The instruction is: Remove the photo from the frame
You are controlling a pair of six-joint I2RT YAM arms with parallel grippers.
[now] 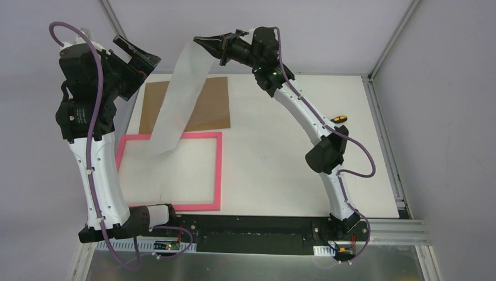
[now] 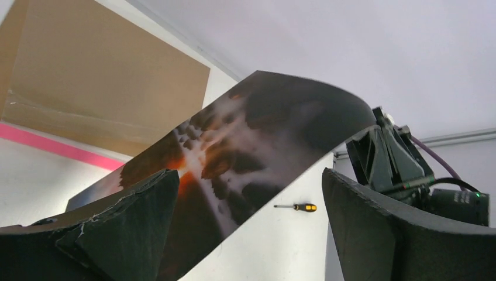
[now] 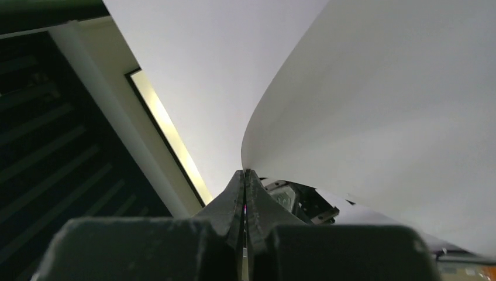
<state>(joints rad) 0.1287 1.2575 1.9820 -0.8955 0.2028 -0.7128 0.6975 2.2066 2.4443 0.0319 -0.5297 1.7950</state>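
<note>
Hanging from the right gripper (image 1: 197, 41), jaws pinched tight on its top corner: the photo (image 1: 175, 105), a thin flexible print, plain white back, bowed in a long curl. Frame (image 1: 219, 170): narrow bright-pink rectangle, flat on the white table (image 1: 281, 164). Backing board (image 1: 207, 102): flat matte brown. Left gripper (image 1: 139, 58): dark padded jaws spread wide, holding nothing

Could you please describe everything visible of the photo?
The photo is a thin, flexible sheet, white on the back; the left wrist view shows its printed face: dark clouds with an orange glow. It is out of the frame, hanging curved, its upper edge pinched by the shut fingers of the right gripper. Its lower end hangs over the frame's far border; whether it touches is unclear.
</note>
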